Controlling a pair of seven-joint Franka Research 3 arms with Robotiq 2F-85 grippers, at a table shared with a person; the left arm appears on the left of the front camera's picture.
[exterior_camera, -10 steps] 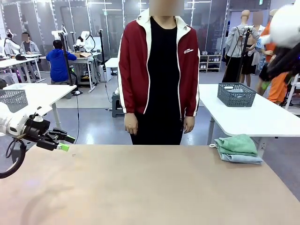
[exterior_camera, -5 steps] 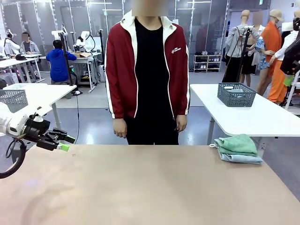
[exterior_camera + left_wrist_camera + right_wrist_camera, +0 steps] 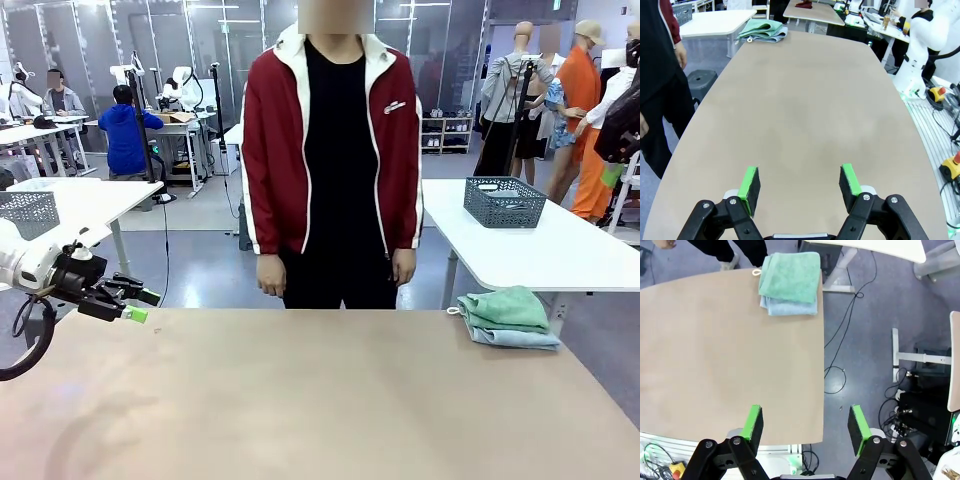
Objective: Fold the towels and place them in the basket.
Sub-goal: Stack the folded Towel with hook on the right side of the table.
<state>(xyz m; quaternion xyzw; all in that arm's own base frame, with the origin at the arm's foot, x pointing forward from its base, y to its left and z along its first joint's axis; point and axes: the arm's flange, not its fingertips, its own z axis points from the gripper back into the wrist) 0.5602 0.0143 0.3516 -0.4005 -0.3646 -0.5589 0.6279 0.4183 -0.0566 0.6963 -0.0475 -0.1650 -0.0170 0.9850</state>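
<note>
Two folded towels [image 3: 508,316] lie stacked at the table's far right corner, a green one on top of a light blue one. They also appear as the towels [image 3: 762,29] far ahead and the towels [image 3: 790,282] from above. A dark mesh basket [image 3: 504,201] stands on the white table behind, at the right. My left gripper [image 3: 143,305] hovers open over the table's far left edge; in the left wrist view the left gripper [image 3: 800,182] has nothing between its green pads. My right gripper [image 3: 806,425] hangs open high above the table's right edge, well short of the towels.
A person in a red jacket [image 3: 335,150] stands at the far side, arms hanging down. A paler grey basket [image 3: 28,212] sits on a white table at the left. The tan table [image 3: 320,400] is bare between the grippers and the towels.
The person has shifted sideways and back behind the table. A white part of the right arm at the front view's upper right has moved out of frame. The left gripper and towels are still.
</note>
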